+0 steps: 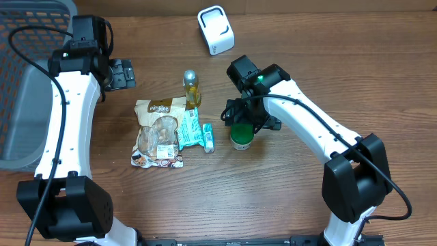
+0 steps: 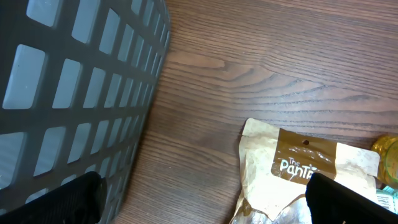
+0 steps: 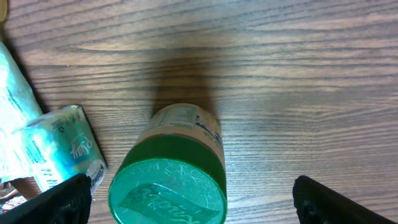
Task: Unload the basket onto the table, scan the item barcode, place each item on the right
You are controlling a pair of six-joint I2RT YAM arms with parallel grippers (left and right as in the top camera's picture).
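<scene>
Right wrist view showed your right gripper [image 3: 189, 186], jaws wide apart, directly above the upright green-lidded jar [image 3: 171, 186] at lower centre. Your left gripper [image 1: 121, 72], also spread, sat farther off, upper left in the overhead frame.

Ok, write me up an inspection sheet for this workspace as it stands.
Surface: wooden table, no spills seen.
Job's things: white scanner at the far edge; green-lidded jar upright; snack bag, teal packet and yellow bottle bunched beside it.
Clutter: nothing seen.
Fingers: left fingers open, empty, near the snack bag; right fingers open, straddling the jar without gripping.
Cables: black cable looping over the grey basket; second cable at the right arm's base.
Surroundings: that basket at the table's left edge; nothing else seen.
</scene>
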